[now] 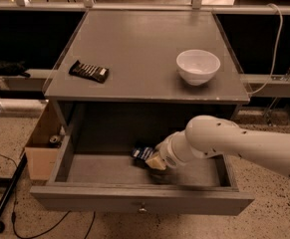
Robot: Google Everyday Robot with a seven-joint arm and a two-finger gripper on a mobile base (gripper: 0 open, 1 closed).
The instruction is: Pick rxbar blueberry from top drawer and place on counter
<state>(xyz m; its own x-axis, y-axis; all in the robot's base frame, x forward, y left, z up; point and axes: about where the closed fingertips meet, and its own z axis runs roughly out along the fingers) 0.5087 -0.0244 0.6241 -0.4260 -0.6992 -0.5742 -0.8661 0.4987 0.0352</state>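
Observation:
The top drawer [84,201] is pulled open below the counter [139,49]. The rxbar blueberry [142,153], a small dark blue bar, is in the middle of the drawer near its back. My gripper [154,162] reaches down into the drawer from the right on a white arm [244,146] and is right at the bar's right end. The contact between them is in view.
A white bowl [198,66] stands on the counter's right side. A black-brown bar [88,71] lies on its left side. A cardboard box [41,153] sits on the floor left of the drawer. Cables [15,218] run along the floor at the left.

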